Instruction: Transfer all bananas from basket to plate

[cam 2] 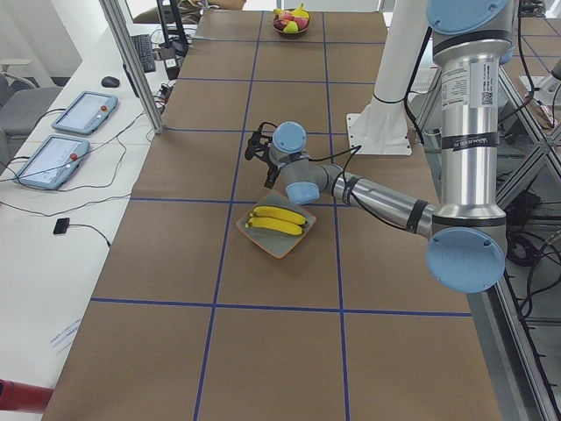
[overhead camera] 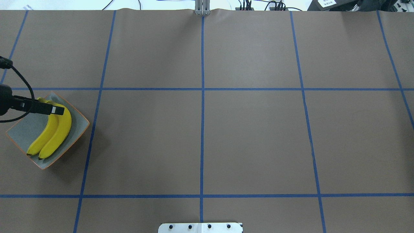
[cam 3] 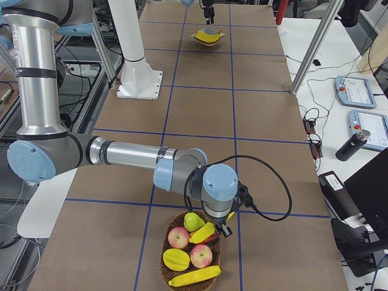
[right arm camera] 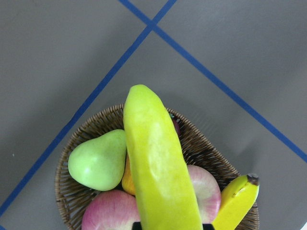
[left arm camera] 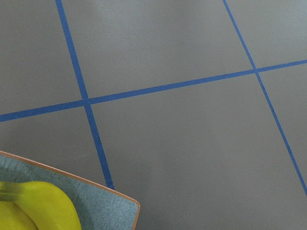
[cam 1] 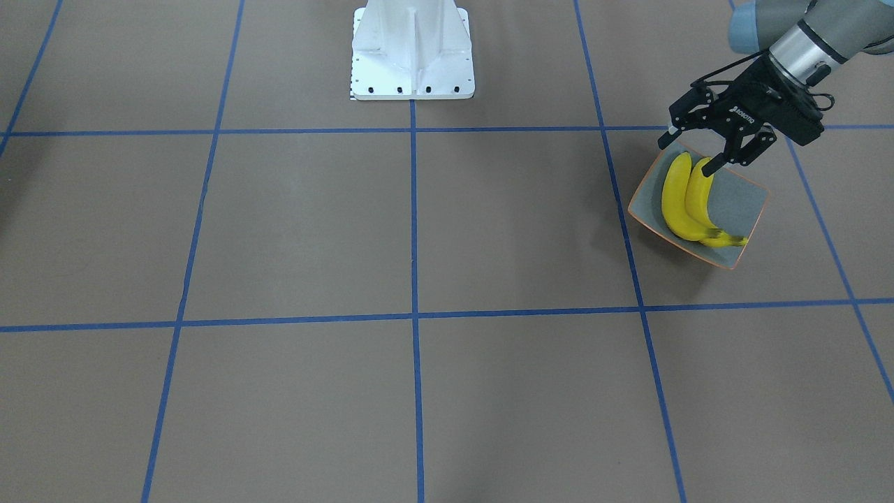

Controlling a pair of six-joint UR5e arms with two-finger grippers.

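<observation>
You're half done: two bananas (cam 1: 681,199) lie side by side on the plate (cam 1: 744,202), on the robot's left side of the table. Your left claw (cam 1: 688,155) hangs spread and empty just over their far ends. Your right claw (cam 3: 223,227) looks pinched on a third banana (right arm camera: 158,163), held above the basket (right arm camera: 196,143). A fourth banana (right arm camera: 237,199) lies in the basket beside one pear (right arm camera: 98,160) and two apples (cam 3: 179,237). Two bananas are left to deliver. Count: four bananas, one plate, one basket.
</observation>
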